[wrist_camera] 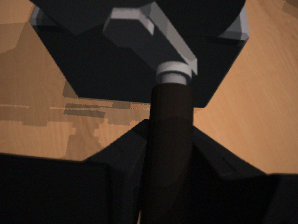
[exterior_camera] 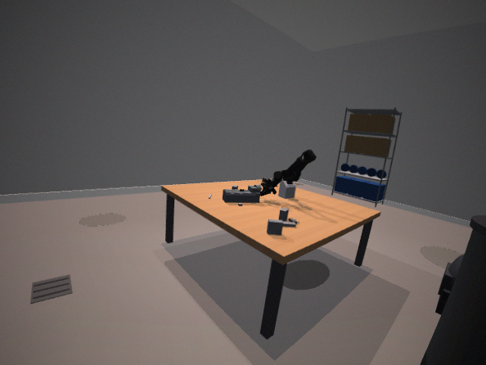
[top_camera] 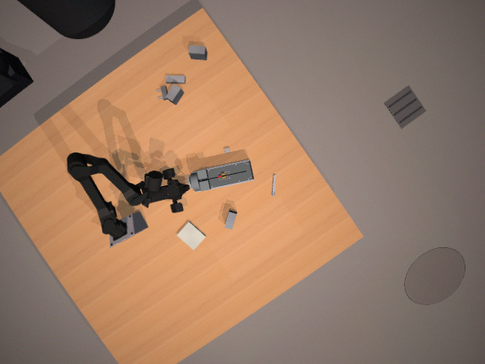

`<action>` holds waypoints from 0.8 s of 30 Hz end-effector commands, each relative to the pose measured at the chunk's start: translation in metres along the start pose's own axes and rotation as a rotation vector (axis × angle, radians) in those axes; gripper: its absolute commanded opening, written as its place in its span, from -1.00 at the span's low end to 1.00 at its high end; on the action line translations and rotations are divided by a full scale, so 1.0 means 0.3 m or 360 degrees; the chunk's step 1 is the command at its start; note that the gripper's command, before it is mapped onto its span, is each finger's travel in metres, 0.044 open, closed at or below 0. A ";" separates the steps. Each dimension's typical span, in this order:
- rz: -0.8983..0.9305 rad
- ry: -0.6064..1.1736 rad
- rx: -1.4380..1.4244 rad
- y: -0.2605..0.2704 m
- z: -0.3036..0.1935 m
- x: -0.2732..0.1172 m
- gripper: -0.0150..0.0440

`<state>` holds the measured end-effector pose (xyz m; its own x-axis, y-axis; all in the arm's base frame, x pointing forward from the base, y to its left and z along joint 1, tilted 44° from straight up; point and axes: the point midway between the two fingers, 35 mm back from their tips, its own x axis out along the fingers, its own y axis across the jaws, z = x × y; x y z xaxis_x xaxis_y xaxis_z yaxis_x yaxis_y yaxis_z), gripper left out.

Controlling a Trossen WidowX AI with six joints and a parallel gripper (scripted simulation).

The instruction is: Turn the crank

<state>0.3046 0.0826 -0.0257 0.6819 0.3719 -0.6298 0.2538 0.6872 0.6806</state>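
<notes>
The grey machine (top_camera: 238, 173) (exterior_camera: 241, 196) lies on the table with its crank end toward the arm. Its red pointer (top_camera: 220, 176) looks slightly on the crank side of the yellow brass marks (top_camera: 224, 175); the exact offset is too small to tell. My gripper (top_camera: 188, 187) (wrist_camera: 165, 129) is shut on the dark brown crank handle (wrist_camera: 171, 105), with a finger on each side. The grey crank arm (wrist_camera: 167, 42) runs from the handle's pale collar up and left in the wrist view. The handle's lower part is dark among the fingers.
On the wooden table (top_camera: 253, 261) (exterior_camera: 327, 213), a grey block (top_camera: 230, 219) and a cream square (top_camera: 191, 235) lie to one side of the machine. A small cube (top_camera: 227, 149) lies on the other side, a thin bar (top_camera: 273, 184) beyond its far end. Several grey parts stand farther off.
</notes>
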 end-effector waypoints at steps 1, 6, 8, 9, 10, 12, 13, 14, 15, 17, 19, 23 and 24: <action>-0.0030 -0.0014 0.0015 -0.026 0.011 -0.013 -0.49; -0.0030 -0.0015 0.0014 -0.037 0.024 -0.025 -0.49; -0.0030 -0.0015 0.0014 -0.040 0.029 -0.030 -0.49; -0.0030 -0.0015 0.0014 -0.042 0.032 -0.033 -0.49; -0.0030 -0.0015 0.0014 -0.043 0.036 -0.036 -0.49; -0.0030 -0.0015 0.0013 -0.046 0.043 -0.043 -0.49; -0.0030 -0.0015 0.0013 -0.047 0.047 -0.047 -0.49; -0.0030 -0.0016 0.0013 -0.048 0.051 -0.051 -0.49; -0.0030 -0.0016 0.0013 -0.049 0.055 -0.055 -0.49; -0.0031 -0.0016 0.0013 -0.049 0.064 -0.064 -0.49; -0.0031 -0.0016 0.0012 -0.048 0.073 -0.073 -0.49; -0.0031 -0.0017 0.0012 -0.039 0.093 -0.091 -0.49; -0.0031 -0.0017 0.0012 -0.036 0.097 -0.096 -0.49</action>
<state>0.3021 0.0506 -0.0098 0.6800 0.3553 -0.6414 0.2720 0.6901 0.6707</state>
